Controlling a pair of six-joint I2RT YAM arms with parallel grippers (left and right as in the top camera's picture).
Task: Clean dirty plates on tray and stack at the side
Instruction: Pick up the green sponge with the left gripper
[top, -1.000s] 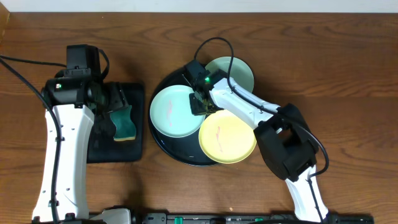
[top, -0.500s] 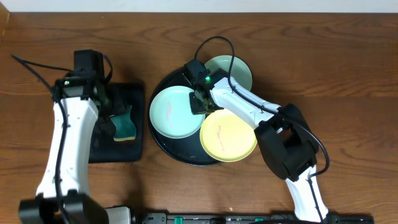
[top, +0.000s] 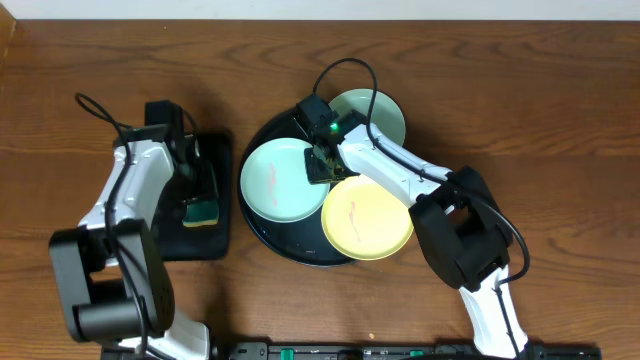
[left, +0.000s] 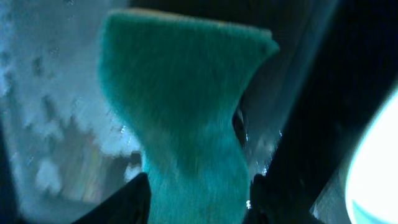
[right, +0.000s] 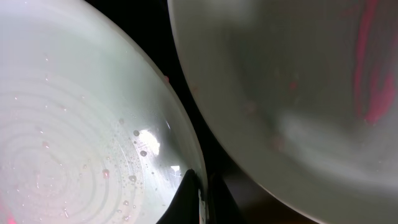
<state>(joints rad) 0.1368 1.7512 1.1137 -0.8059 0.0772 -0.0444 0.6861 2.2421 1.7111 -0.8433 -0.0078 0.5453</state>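
Note:
Three plates lie on the round black tray (top: 285, 248): a mint plate (top: 272, 185) at the left, a mint plate (top: 378, 108) at the back, and a yellow plate (top: 368, 220) at the front right. My right gripper (top: 321, 168) is shut on the right rim of the left mint plate (right: 68, 130), which is wet with droplets. A neighbouring plate (right: 292, 81) carries a pink smear. My left gripper (top: 195, 185) is closing around the near end of a green sponge (top: 203, 212) over the rectangular black tray (top: 222, 150). The sponge (left: 186, 106) is not yet pinched between the fingers (left: 199, 202).
The rectangular sponge tray is wet inside (left: 56, 112). The brown wooden table (top: 520, 110) surrounds both trays. A black cable (top: 345, 70) loops behind the round tray. The right arm (top: 455, 225) lies across the tray's right side.
My left arm has swung and turned at the wrist, and its gripper has come down to the sponge on the rectangular tray. The right arm and plates have not moved.

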